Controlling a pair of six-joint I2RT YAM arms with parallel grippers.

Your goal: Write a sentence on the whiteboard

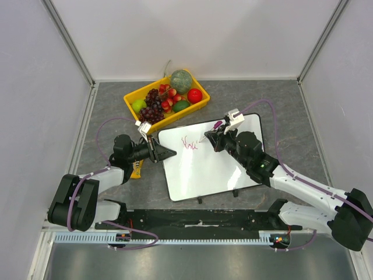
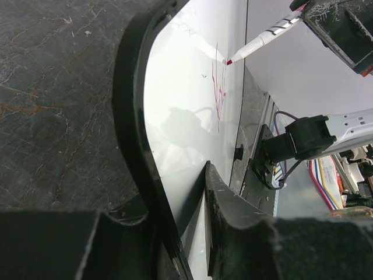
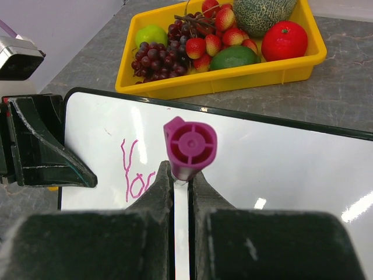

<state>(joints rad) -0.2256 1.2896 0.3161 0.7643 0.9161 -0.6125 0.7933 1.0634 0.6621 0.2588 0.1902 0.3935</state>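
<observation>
The whiteboard [image 1: 210, 172] is held tilted above the grey table, with magenta writing [image 1: 190, 143] near its top left. My left gripper [image 1: 167, 153] is shut on the board's left edge; in the left wrist view its fingers [image 2: 224, 204] clamp the board [image 2: 180, 111]. My right gripper [image 1: 213, 134] is shut on a white marker with a magenta end cap [image 3: 190, 146]. The marker tip [image 2: 228, 61] touches the board beside the writing [image 3: 137, 175]. The right wrist view shows my right gripper [image 3: 181, 173] above the board [image 3: 280, 169].
A yellow tray [image 1: 130, 101] of fruit stands just behind the board, also in the right wrist view [image 3: 233, 79]. A small yellow object [image 1: 137, 170] lies under my left arm. Two black clips [image 1: 200, 200] sit on the board's near edge. Walls enclose the table.
</observation>
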